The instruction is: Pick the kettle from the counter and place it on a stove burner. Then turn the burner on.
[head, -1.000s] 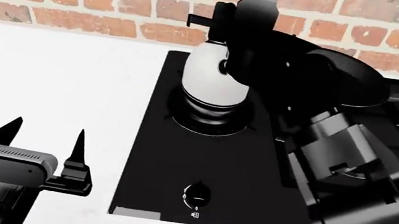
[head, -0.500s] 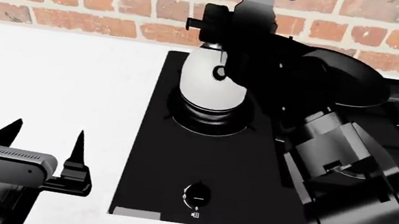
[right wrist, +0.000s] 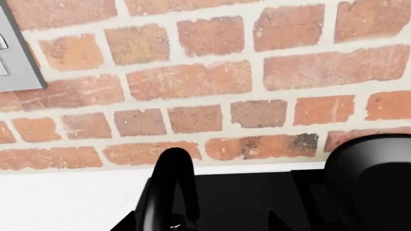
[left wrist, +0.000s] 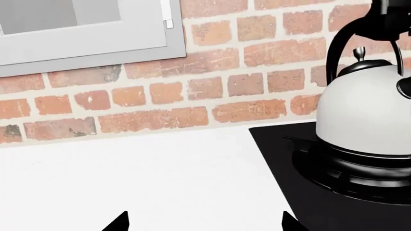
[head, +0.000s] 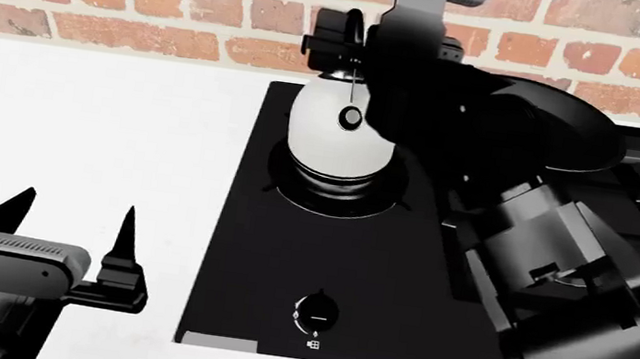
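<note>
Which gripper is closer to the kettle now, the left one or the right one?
Right. The right gripper is at the kettle handle on the burner; the left gripper hovers open, far away over the counter.

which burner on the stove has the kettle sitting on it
The wide round stove burner at the cooktop's left end, nearest the white counter. The kettle stands upright on it; burners farther right don't hold it.

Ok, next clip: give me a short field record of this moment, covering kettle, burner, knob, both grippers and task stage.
kettle: white kettle upright on the burner, handle at top
burner: at the left of the black cooktop, no flame visible
knob: knob at the cooktop's front edge, untouched
pan: black frying pan to the kettle's right
left gripper: left gripper open, over the counter, holding nothing
right gripper: by the kettle handle, fingers hidden
stage: kettle placed, burner not visibly on
</note>
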You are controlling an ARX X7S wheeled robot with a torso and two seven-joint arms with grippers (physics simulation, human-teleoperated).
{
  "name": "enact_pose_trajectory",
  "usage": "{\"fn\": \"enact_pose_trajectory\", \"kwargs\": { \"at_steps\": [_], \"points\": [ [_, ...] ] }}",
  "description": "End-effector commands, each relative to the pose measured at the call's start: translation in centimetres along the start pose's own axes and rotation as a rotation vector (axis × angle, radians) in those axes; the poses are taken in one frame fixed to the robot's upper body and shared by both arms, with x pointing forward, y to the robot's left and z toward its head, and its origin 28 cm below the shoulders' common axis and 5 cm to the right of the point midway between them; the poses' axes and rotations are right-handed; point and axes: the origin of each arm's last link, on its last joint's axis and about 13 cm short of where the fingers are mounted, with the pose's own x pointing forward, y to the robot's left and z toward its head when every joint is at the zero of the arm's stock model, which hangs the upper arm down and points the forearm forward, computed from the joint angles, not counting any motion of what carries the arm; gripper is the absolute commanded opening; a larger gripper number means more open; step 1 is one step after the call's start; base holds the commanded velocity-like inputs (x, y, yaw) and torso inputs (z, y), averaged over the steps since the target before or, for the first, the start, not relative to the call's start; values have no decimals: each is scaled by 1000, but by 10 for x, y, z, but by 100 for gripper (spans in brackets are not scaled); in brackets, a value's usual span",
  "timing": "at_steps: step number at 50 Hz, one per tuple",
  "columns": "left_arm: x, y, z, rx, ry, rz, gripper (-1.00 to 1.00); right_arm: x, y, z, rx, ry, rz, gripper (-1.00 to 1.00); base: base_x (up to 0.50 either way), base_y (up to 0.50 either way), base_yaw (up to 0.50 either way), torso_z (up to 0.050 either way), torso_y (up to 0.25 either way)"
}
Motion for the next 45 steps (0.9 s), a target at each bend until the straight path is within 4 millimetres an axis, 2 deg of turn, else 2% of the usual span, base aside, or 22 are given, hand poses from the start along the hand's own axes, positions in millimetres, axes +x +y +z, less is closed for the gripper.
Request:
{"fn": "enact_pose_trajectory", "kwargs": {
  "at_steps": [1, 6, 14, 27, 35, 45],
  "points": [
    [0, -1, 2, 0, -5, -1, 100, -11, -4, 7, 17, 2, 35, 100, 0, 0, 0, 0, 0],
    [0, -1, 4, 4, -10, -5, 100, -19, -8, 12, 25, -6, 45, 100, 0, 0, 0, 0, 0],
    [-1, -2, 6, 9, -14, -9, 100, -36, -17, 7, 13, 4, 74, 100, 0, 0, 0, 0, 0],
    [-1, -2, 11, 9, -29, -12, 100, -86, -24, -4, -40, -16, 127, 100, 0, 0, 0, 0, 0],
    [-3, 0, 12, 2, -41, -3, 100, -129, -33, -29, -79, -59, 114, 100, 0, 0, 0, 0, 0],
    [-3, -3, 14, 5, -48, -10, 100, -171, -43, -45, -68, -72, 131, 100, 0, 0, 0, 0, 0]
  ]
}}
